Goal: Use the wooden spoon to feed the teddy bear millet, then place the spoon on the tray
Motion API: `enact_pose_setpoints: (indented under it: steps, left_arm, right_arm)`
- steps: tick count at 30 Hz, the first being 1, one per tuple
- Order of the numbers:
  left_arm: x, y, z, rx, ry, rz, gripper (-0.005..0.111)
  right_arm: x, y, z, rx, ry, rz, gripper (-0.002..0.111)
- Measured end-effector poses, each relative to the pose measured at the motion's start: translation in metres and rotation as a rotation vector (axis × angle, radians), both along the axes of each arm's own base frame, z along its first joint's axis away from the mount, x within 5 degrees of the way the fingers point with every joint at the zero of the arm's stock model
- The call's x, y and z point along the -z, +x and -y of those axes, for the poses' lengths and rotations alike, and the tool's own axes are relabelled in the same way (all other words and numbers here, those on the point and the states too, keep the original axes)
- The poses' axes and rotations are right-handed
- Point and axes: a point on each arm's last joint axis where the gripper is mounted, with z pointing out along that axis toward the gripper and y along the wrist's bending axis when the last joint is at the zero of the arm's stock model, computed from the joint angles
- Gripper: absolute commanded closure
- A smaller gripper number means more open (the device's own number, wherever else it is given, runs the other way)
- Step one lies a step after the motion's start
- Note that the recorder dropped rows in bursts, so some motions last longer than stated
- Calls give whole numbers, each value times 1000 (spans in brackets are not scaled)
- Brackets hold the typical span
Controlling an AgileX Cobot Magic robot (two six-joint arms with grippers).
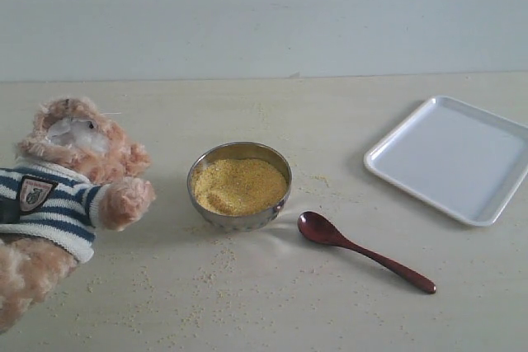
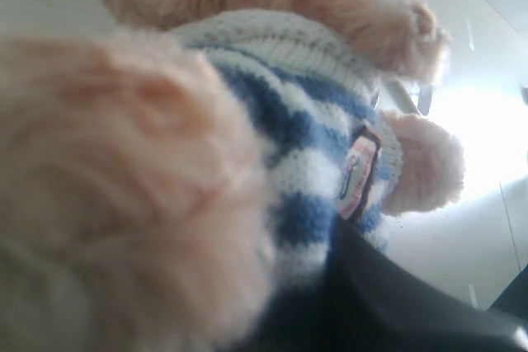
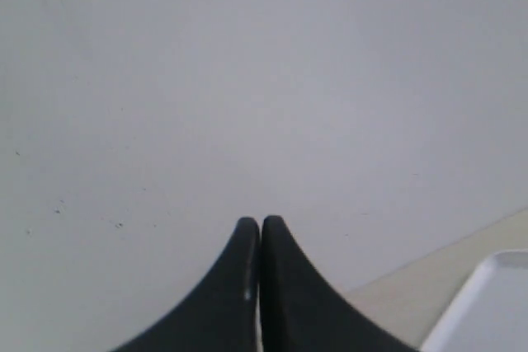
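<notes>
Diagonally — wooden spoon (image 1: 367, 252), bowl end toward millet (image 1: 238, 185) (handle away)

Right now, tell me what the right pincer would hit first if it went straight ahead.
Nothing close: the shut right pincer faces what looks like a plain pale wall, distance unclear. The tray lies off to one side of that line.

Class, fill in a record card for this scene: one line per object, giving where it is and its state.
bear: left edge of the exterior view, leaning back, striped shirt
bowl: centre of the table, upright
millet: heaped in the bowl, some grains loose on the table
spoon: flat on the table, right of the bowl, not touching it
tray: far right, nothing on it
right gripper: jaws shut, holding nothing
</notes>
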Motion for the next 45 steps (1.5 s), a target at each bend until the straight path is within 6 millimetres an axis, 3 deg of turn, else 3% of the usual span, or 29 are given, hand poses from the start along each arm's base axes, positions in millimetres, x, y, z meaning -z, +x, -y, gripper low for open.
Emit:
enact_pose_setpoints:
  steps: [3,6,8,12,14,16,20,26,29,40,45]
  left_arm:
    - [0,0,0,0,0,0,102]
    - [0,0,0,0,0,0,102]
    - [0,0,0,0,0,0,102]
    - [0,0,0,0,0,0,102]
    - [0,0,0,0,0,0,102]
    - [0,0,0,0,0,0,102]
    - [0,0,0,0,0,0,102]
    - [0,0,0,0,0,0,102]
    - [0,0,0,0,0,0,102]
    - [0,0,0,0,0,0,102]
    - [0,0,0,0,0,0,102]
  right_arm:
    - [-1,0,-1,-20,24,-17,108]
    - [-14,-1,-5,-55,-76,-92,106]
    - [-32,1,-8,-79,-210,-177,98]
    - [-63,16,-21,-203,-610,-372,70]
    - [-72,31,-34,-318,-774,-482,59]
    - [-75,50,-50,-415,-908,-574,55]
    - [-59,87,-75,-504,-1119,-729,56]
    - [-5,128,-100,-600,-1313,-816,55]
    - [17,138,-107,-629,-1353,-805,56]
    - [67,154,-119,-778,-1482,-869,56]
    - [76,171,-118,-809,-1475,-986,56]
